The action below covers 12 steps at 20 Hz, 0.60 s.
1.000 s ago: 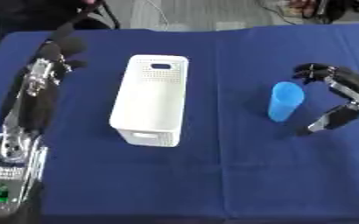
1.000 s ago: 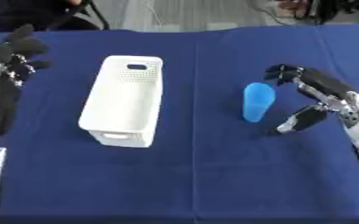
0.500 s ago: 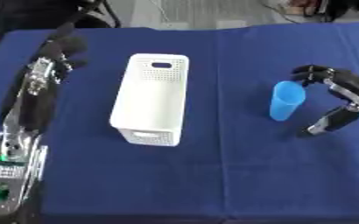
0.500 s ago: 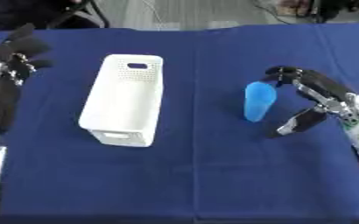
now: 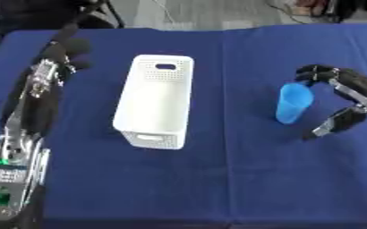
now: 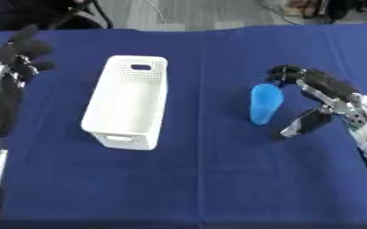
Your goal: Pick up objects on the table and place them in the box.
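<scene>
- Cup (image 5: 293,103): blue, upright on the bench (image 5: 218,188), right of the white box (image 5: 156,100).
- Right hand (image 6: 321,100): beside the cup, fingers (image 6: 284,72) and thumb spread around it, not yet closed.
- Left hand (image 6: 14,56): idle at far left, fingers relaxed.
- Step: reach-to-grasp; next, close on the cup and carry it over the box.
- Unclear: whether any finger touches the cup; box contents.
</scene>
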Tool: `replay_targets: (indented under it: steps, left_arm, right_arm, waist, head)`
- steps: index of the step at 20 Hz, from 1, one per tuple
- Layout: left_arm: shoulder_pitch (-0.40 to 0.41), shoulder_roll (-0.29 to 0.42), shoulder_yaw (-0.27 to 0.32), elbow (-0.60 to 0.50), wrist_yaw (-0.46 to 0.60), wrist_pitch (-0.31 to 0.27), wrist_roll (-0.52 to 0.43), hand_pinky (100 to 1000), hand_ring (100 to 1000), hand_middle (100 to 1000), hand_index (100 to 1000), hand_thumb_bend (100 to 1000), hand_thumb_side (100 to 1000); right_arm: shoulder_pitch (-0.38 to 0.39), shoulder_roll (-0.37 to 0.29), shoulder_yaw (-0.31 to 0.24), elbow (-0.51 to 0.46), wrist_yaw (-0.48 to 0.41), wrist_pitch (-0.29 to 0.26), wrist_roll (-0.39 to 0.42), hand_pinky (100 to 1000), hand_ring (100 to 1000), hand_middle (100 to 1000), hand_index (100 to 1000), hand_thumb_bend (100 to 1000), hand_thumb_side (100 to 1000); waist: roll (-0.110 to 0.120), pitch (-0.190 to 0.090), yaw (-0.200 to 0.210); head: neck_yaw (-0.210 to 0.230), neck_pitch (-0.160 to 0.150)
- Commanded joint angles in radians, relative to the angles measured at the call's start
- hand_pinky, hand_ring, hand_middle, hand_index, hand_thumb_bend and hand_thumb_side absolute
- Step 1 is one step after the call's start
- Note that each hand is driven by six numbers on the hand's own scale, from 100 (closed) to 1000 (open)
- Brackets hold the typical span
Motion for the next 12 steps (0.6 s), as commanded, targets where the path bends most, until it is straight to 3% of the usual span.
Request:
replay_targets:
  steps: [1, 12]
  left_arm:
    - [-0.011, 0.001, 0.000, -0.015, -0.003, -0.002, -0.006, 801, 873, 989, 827, 100, 1000]
    - [-0.012, -0.002, -0.002, -0.015, -0.002, -0.002, -0.011, 802, 875, 989, 827, 100, 1000]
  right_arm:
    - [-0.021, -0.018, 0.000, -0.027, -0.013, 0.001, 0.006, 725, 686, 892, 871, 989, 453]
    - [-0.037, 0.007, 0.019, -0.023, -0.017, -0.003, 0.026, 723, 683, 893, 871, 991, 443]
  waist:
    - [-0.002, -0.014, 0.002]
    - [-0.002, -0.015, 0.006]
  head:
    - [-0.012, -0.004]
    - [-0.014, -0.004]
